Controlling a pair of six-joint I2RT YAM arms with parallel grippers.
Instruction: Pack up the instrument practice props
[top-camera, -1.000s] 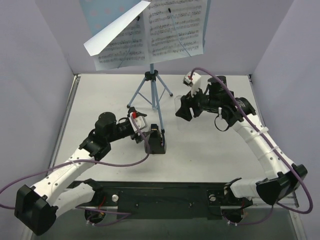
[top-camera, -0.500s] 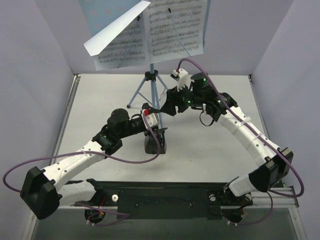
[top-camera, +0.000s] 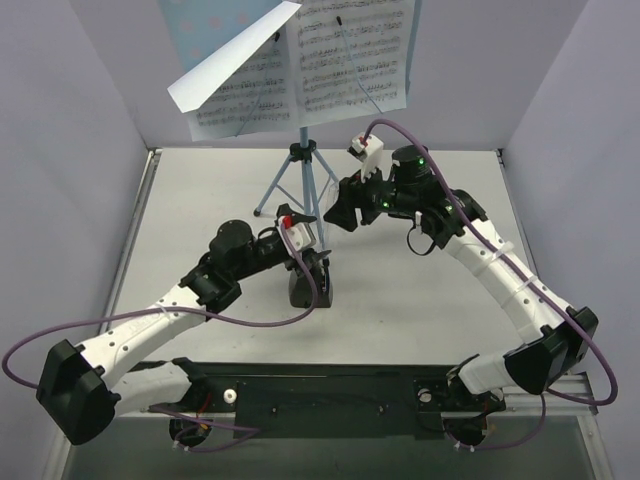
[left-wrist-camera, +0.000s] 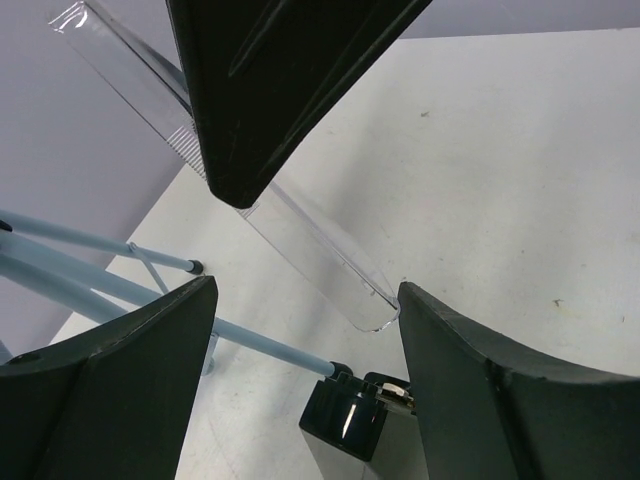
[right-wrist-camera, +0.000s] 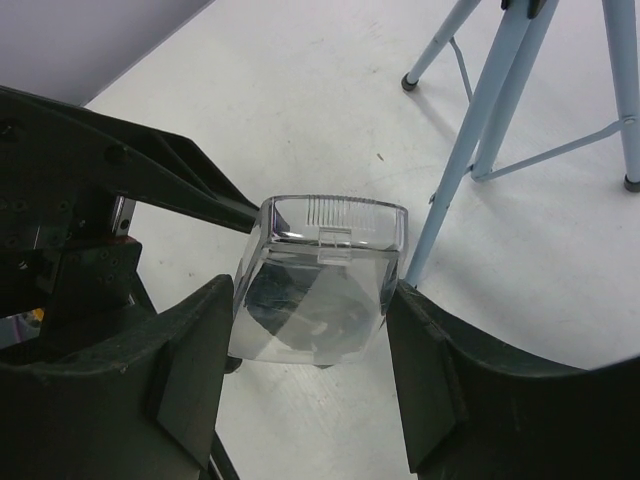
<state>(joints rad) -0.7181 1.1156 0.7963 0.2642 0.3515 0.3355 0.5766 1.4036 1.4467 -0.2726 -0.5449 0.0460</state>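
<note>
I am holding a clear plastic case (right-wrist-camera: 325, 250) with my right tool (right-wrist-camera: 315, 300). The two fingers are pressing on its sides, so this tool is clamped on the case. The case is hanging up in the air. I am seeing right through it to dark shapes and the tabletop (top-camera: 400, 300), and I cannot tell if anything is sitting inside.

My left tool (left-wrist-camera: 305, 300) is standing wide apart and gripping nothing. It is hanging just beside the case, over the small dark metronome (top-camera: 310, 285). The metronome is standing on the tabletop, near the thin blue legs of the music stand (top-camera: 304, 150). The music stand is standing at the far side of the tabletop. White sheet-music pages (top-camera: 350, 55) are resting on it, and one page is sticking out to the left.
</note>
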